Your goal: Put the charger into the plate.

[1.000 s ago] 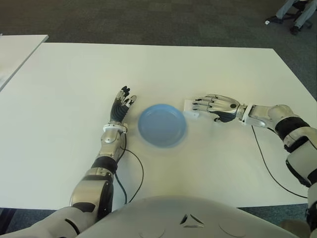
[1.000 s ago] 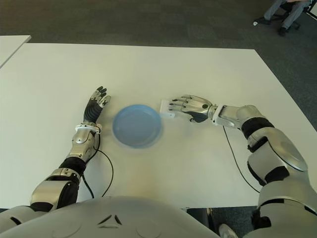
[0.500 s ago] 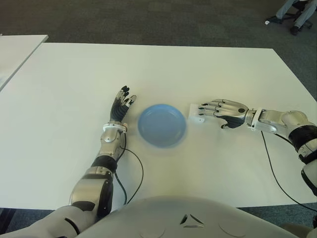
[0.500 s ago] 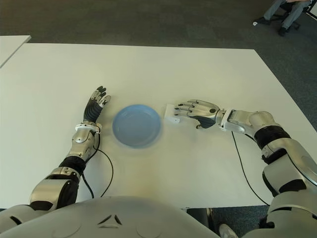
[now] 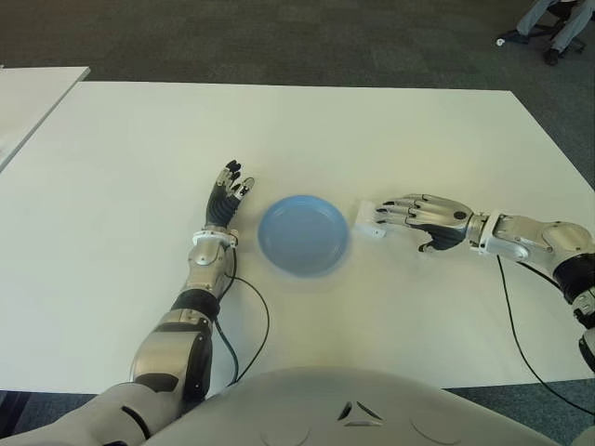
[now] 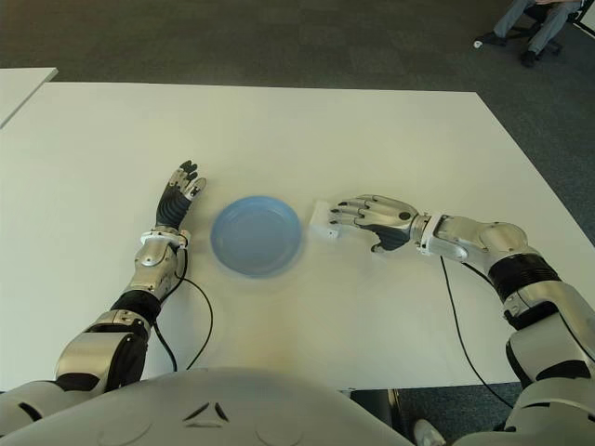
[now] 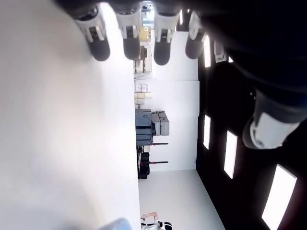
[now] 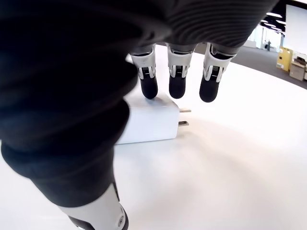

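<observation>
Just right of the round blue plastic plate, the small white block charger is left on the white tabletop, fingertips of the open, empty right robot hand hovering over it; the left robot hand is held open on its edge beside the plate's left rim.

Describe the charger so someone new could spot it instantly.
On the white table, find the round blue plate near the middle. Just off its rim on the robot's right lies the charger, a small white block with metal prongs, under the fingertips of the open right hand. It is the only boxy white object there.
</observation>
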Controlling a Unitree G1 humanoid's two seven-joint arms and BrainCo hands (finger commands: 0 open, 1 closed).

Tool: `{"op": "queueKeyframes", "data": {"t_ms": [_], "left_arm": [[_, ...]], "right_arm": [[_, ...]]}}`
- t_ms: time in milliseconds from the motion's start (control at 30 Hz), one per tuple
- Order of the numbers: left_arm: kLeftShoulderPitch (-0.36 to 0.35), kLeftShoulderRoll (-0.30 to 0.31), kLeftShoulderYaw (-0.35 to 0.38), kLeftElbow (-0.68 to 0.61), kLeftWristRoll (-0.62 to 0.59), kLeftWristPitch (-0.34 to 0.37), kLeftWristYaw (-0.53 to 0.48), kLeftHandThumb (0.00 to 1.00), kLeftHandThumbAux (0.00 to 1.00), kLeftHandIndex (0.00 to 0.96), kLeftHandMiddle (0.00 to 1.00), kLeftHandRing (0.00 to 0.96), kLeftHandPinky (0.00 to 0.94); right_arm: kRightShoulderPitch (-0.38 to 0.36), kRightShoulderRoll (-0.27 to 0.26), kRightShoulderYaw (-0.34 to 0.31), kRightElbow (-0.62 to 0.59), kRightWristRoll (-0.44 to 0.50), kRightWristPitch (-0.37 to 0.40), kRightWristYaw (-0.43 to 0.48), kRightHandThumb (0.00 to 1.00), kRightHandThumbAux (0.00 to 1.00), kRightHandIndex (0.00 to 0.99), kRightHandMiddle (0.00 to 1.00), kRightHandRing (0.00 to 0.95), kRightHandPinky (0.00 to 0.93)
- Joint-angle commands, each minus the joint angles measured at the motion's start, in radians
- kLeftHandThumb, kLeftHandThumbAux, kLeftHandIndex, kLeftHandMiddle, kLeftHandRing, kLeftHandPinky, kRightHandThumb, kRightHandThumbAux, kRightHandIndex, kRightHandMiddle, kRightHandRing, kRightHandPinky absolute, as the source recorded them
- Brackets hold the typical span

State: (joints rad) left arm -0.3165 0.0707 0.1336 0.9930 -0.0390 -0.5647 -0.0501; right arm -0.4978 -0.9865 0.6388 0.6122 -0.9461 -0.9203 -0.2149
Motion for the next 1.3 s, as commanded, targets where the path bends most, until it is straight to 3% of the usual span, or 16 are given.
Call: {"op": "queueKeyframes", "data": {"t_ms": [33, 567, 633, 900, 1133, 1300], "left_arm": [[0.044, 0.001, 0.002, 0.061, 0.005, 0.055, 0.012, 0.000, 0.534, 0.016, 0.094, 0.062, 0.015], [0.031, 0.001, 0.005, 0.085, 0.005, 0.055, 0.004, 0.000, 0.534, 0.011, 0.093, 0.060, 0.012], [0.030, 0.001, 0.005, 0.087, 0.005, 0.056, 0.003, 0.000, 0.532, 0.009, 0.096, 0.063, 0.013], [0.019, 0.000, 0.005, 0.100, 0.005, 0.067, 0.006, 0.000, 0.528, 0.002, 0.100, 0.070, 0.024], [0.015, 0.002, 0.003, 0.104, 0.009, 0.073, 0.010, 0.000, 0.536, 0.000, 0.094, 0.066, 0.015], [0.016, 0.003, 0.002, 0.103, 0.011, 0.070, 0.013, 0.000, 0.539, 0.003, 0.095, 0.066, 0.020]], "right_arm": [[0.048, -0.008, -0.030, -0.034, 0.012, -0.006, 0.041, 0.000, 0.918, 0.000, 0.060, 0.032, 0.005], [0.114, -0.007, -0.133, -0.123, 0.068, -0.018, 0.120, 0.000, 0.881, 0.000, 0.048, 0.022, 0.000], [0.113, 0.002, -0.145, -0.138, 0.089, -0.018, 0.142, 0.044, 0.840, 0.000, 0.056, 0.032, 0.000], [0.109, 0.084, -0.205, -0.138, 0.173, -0.010, 0.135, 0.194, 0.647, 0.000, 0.079, 0.071, 0.000], [0.147, 0.161, -0.285, -0.186, 0.238, 0.058, 0.115, 0.261, 0.504, 0.000, 0.054, 0.066, 0.000], [0.154, 0.252, -0.321, -0.254, 0.267, 0.158, 0.131, 0.282, 0.425, 0.000, 0.011, 0.020, 0.000]]}}
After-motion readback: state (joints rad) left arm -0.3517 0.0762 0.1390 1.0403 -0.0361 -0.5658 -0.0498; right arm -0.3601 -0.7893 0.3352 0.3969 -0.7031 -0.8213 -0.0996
